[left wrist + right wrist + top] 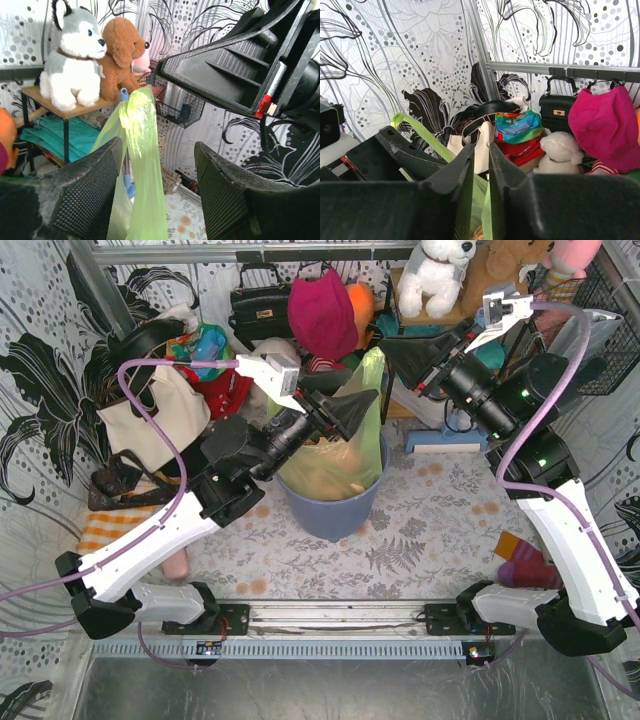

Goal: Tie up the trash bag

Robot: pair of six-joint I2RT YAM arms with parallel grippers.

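Observation:
The light-green trash bag [345,455] sits in the blue-grey round bin [330,515], with tan scraps showing through. Its top is pulled up into a tall strip [372,370]. My left gripper [358,410] is open, and the strip [142,150] hangs between its fingers, close to the left finger [95,185]. My right gripper [390,348] is at the strip's top. In the right wrist view its jaws [481,147] are nearly closed, with green plastic [485,215] in the narrow gap. Another green strip [415,130] runs off to the upper left.
A cream tote bag [150,420] stands to the left of the bin. A black handbag [260,305], a magenta hat [322,310] and plush toys [435,275] crowd the back. A wire basket [610,340] hangs at the right. Patterned walls close in on both sides.

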